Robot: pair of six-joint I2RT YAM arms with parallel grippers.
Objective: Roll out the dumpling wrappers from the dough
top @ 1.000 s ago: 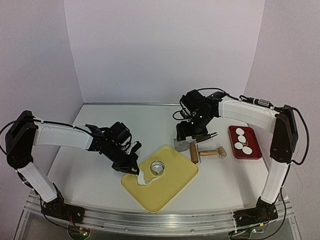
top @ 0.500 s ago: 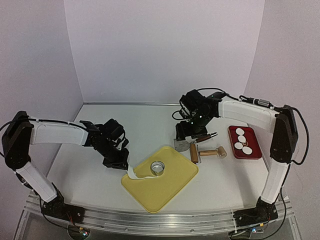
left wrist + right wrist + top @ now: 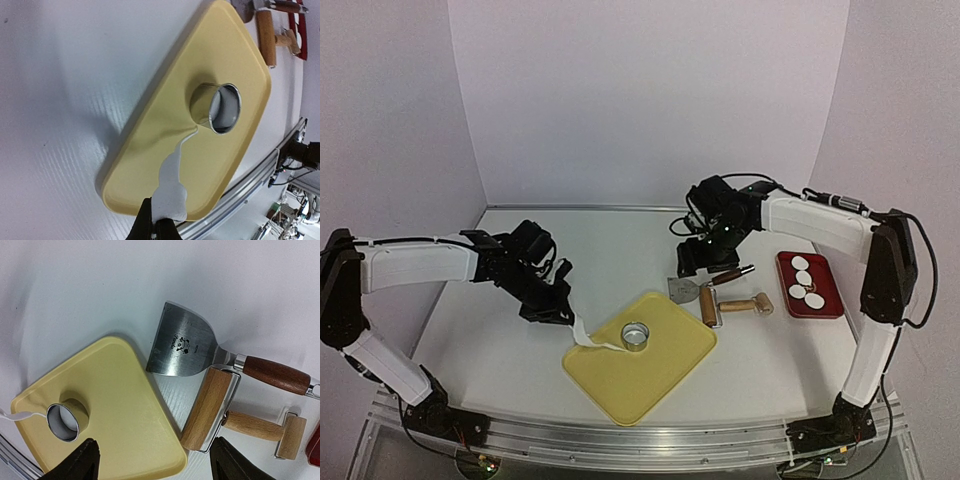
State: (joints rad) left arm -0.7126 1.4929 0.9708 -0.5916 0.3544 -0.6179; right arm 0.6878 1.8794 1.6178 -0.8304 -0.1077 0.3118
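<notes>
Top view, lower centre: a yellow board lay on the white table, turned corner-on. A metal ring cutter stood upright on its upper left part; in the left wrist view, white showed inside the ring.

A thin white dough strip ran from the foot of the ring leftward over the board's left edge. In the left wrist view the strip widened toward the bottom of the frame.

The left gripper, left of centre in the top view, was closed tight on the wide end of that strip, just off the board's edge. Its fingers were pressed together on the dough at the bottom of the wrist frame.

Right of centre, a wooden roller lay on the table just beside the board's right corner. A scraper lay just above the roller, its blade near the board's upper edge and its brown handle pointing right.

At the right of the frame, a red tray held four dumpling wrappers, flat and white, well apart from the board.

The right gripper hung above the scraper. In its wrist view, the gripper was spread wide with nothing between its fingers, which sat at the lower left and lower right of the frame.
</notes>
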